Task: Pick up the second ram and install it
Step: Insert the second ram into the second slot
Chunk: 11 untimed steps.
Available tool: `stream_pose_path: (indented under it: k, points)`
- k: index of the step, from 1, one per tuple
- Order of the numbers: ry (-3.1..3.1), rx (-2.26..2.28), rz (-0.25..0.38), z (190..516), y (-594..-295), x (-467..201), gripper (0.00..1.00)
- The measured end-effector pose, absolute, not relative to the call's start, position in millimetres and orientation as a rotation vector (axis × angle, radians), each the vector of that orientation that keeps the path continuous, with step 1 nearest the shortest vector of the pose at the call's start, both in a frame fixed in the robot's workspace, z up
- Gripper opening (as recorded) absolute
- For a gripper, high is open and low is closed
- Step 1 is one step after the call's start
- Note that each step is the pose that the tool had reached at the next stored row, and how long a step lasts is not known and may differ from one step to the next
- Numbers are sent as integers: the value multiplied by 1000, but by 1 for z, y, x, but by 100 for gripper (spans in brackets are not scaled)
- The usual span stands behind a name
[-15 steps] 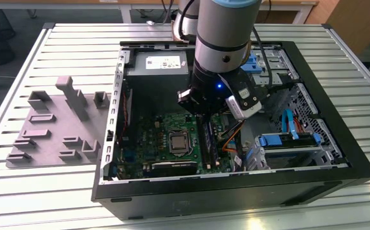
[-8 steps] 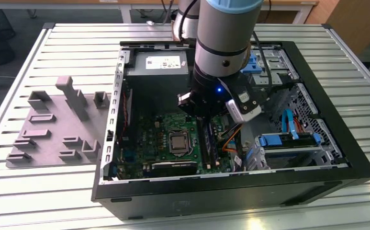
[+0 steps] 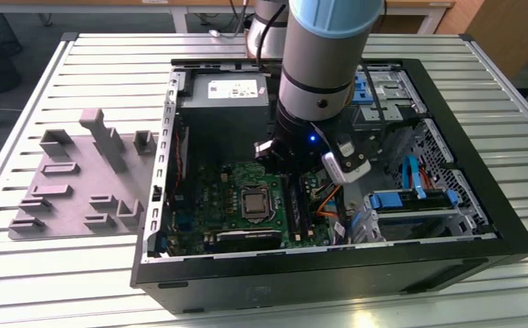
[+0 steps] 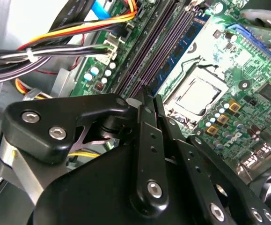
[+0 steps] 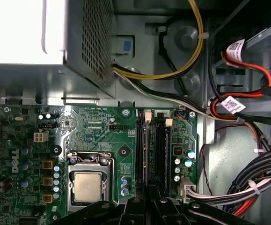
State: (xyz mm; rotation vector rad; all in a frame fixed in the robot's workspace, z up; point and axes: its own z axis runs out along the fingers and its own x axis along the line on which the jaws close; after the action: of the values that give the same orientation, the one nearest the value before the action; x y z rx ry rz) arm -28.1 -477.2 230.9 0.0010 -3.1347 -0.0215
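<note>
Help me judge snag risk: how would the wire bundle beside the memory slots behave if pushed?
Probably floppy: the wire bundle hangs in loose curves. A white tie binds it, so the strands would likely shift together. It should feel light, though its white plug on the motherboard could be strained.

A slatted metal table (image 3: 91, 287) carries an open black computer case (image 3: 337, 273) lying near its middle, reaching toward the front edge. Beside it, by the exterior view's left edge, lies a grey fixture tray (image 3: 72, 191), possibly plastic.
</note>
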Motion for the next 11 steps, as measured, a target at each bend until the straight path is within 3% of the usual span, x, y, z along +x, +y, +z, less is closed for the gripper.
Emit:
stream_pose_path:
  k: [11]
  points:
    - [-3134, 1, -22, 230, -478, -27, 14]
